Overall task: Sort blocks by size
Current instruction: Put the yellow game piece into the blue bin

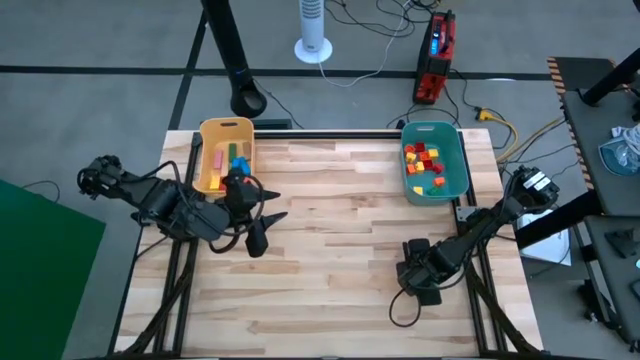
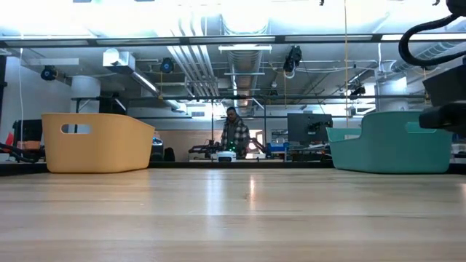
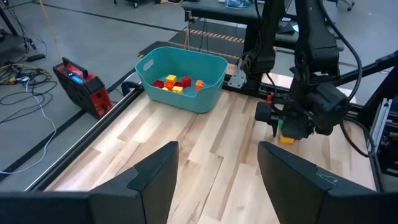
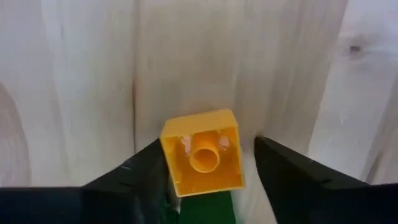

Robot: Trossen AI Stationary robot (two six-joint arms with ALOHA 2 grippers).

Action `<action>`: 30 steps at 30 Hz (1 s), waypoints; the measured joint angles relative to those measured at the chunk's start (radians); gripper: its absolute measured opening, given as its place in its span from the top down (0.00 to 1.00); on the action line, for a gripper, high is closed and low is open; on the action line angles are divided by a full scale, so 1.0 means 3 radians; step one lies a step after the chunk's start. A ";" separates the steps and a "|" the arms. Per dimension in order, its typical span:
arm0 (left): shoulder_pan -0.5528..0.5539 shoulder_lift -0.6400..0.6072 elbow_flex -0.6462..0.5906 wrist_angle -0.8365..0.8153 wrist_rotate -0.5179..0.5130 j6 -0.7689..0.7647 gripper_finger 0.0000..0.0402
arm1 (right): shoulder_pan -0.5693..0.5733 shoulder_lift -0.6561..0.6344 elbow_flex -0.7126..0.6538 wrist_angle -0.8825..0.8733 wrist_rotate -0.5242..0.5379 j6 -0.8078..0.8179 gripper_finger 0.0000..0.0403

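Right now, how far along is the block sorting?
Nearly done: long blocks lie in the yellow bin, short blocks in the teal bin. The right end effector is open around a yellow cube on the table. Left end effector is open, empty. A green block shows next to the yellow cube.

Two bins, one yellow bin and one teal bin, and two arms.

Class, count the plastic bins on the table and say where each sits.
2: the yellow bin at the table's far left corner, and the teal bin at the far right corner. None seems hidden.
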 joint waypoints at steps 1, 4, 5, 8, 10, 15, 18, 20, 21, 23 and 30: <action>0.0000 0.0000 0.0000 0.0010 0.0000 0.0000 0.48 | -0.0001 0.0002 0.0000 0.0010 -0.0001 0.0000 0.46; 0.0000 0.0000 0.0000 0.0024 0.0000 0.0000 0.48 | -0.0001 -0.0008 0.0000 0.0049 -0.0014 -0.0010 0.56; 0.0000 -0.0001 0.0000 0.0034 -0.0001 -0.0001 0.48 | -0.0001 -0.0027 0.0000 0.0059 -0.0015 0.0004 0.60; 0.0000 -0.0001 0.0000 0.0033 -0.0001 0.0000 0.48 | -0.0065 -0.0096 0.0098 0.0082 -0.0049 0.0176 0.68; 0.0000 0.0000 0.0000 0.0040 -0.0001 0.0000 0.48 | -0.0223 -0.0191 0.0291 0.0141 -0.0043 0.0328 0.68; 0.0027 -0.0001 0.0000 0.0116 -0.0005 0.0015 0.48 | -0.0984 -0.0351 0.0981 -0.0108 0.0483 0.0704 0.68; 0.0062 -0.0001 0.0000 0.0136 -0.0006 0.0016 0.48 | -0.1655 -0.0372 0.1423 -0.0455 0.0585 0.0769 0.68; 0.0084 -0.0001 0.0000 0.0149 -0.0006 0.0024 0.48 | -0.2128 -0.0376 0.1646 -0.0741 0.0655 0.0692 0.68; 0.0094 -0.0001 0.0000 0.0155 -0.0005 0.0024 0.48 | -0.2377 -0.0376 0.1730 -0.0921 0.0731 0.0628 0.68; 0.0105 -0.0001 0.0004 0.0161 -0.0003 0.0006 0.48 | -0.2871 -0.0372 0.1867 -0.1315 0.0915 0.0582 0.68; 0.0104 0.0001 0.0133 0.0177 -0.0002 -0.0006 0.48 | -0.4438 -0.0375 0.1913 -0.2297 0.1239 0.0537 0.68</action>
